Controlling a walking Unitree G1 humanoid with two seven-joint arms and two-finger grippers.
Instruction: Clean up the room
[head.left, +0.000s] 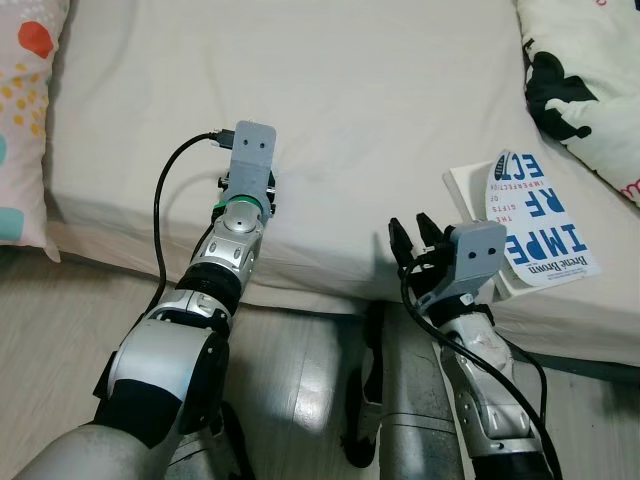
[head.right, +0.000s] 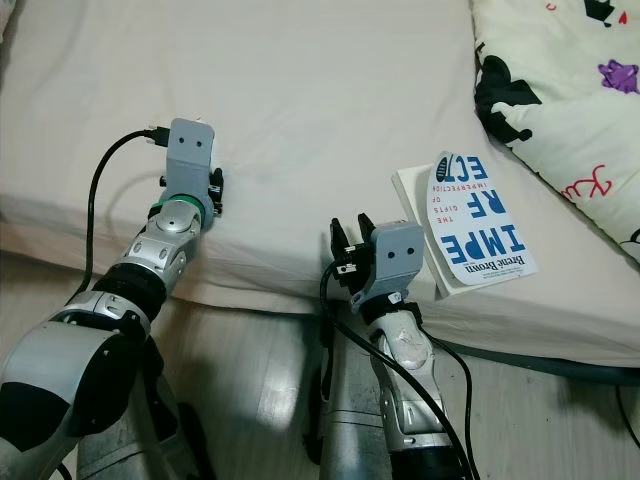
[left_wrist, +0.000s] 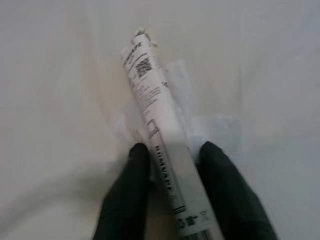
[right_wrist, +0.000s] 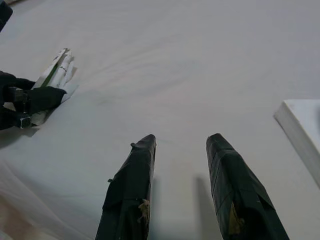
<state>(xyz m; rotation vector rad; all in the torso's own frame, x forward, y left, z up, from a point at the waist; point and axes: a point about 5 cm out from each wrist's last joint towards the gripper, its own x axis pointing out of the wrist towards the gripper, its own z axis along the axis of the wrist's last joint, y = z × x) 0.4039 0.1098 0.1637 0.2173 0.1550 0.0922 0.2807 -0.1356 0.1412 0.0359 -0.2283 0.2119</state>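
The left gripper (left_wrist: 172, 172) jaws pinch a rolled paper (left_wrist: 155, 115) to lift it off the bed (head.left: 380, 110). The right gripper (right_wrist: 182, 180) jaws are spread wide, empty, with a book (head.left: 535, 215) just beside.

We look down on a cream mattress (head.right: 320, 110) that fills the far part of the scene, its near edge running across above a pale wood floor (head.right: 560, 410). Our left arm (head.right: 165, 235) reaches up from the near left onto the bed, a grey camera block on its wrist and a black cable looping off to the left. Our right gripper (head.right: 350, 250) sits at the mattress's near edge, right of centre, its black fingers pointing away and slightly apart. Just right of it a white book (head.right: 465, 225) with big blue letters lies flat on the bed. A patterned quilt (head.right: 570, 90) covers the far right corner.
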